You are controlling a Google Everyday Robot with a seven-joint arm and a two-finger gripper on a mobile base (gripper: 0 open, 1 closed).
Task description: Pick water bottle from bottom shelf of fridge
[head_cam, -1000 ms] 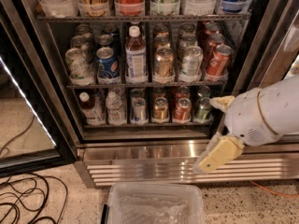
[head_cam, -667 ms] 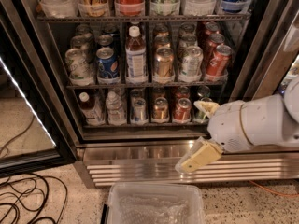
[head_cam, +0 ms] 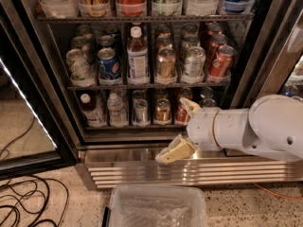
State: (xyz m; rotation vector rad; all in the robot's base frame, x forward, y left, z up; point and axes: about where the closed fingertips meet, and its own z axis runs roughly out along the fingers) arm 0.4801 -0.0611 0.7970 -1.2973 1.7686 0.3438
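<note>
The fridge [head_cam: 199, 170] stands open with dark wire racks of drinks. On the bottom shelf [head_cam: 128, 126], the water bottle [head_cam: 116, 109] stands second from the left, clear with a white cap. A white-capped bottle of dark reddish drink [head_cam: 90, 110] stands to its left and short cans to its right. My gripper [head_cam: 182, 129] reaches in from the right on a white arm, in front of the shelf's right end, well to the right of the water bottle. Its cream fingers [head_cam: 173, 151] are spread open and hold nothing.
A taller amber bottle [head_cam: 138, 56] and cans fill the rack above. The open glass door [head_cam: 28, 108] stands at the left. A clear plastic bin [head_cam: 158, 207] sits on the floor below the louvred base. Black cables [head_cam: 23, 202] lie at the lower left.
My arm and gripper have moved left along the front of the bottom shelf, closer to the cans. The drinks have not moved.
</note>
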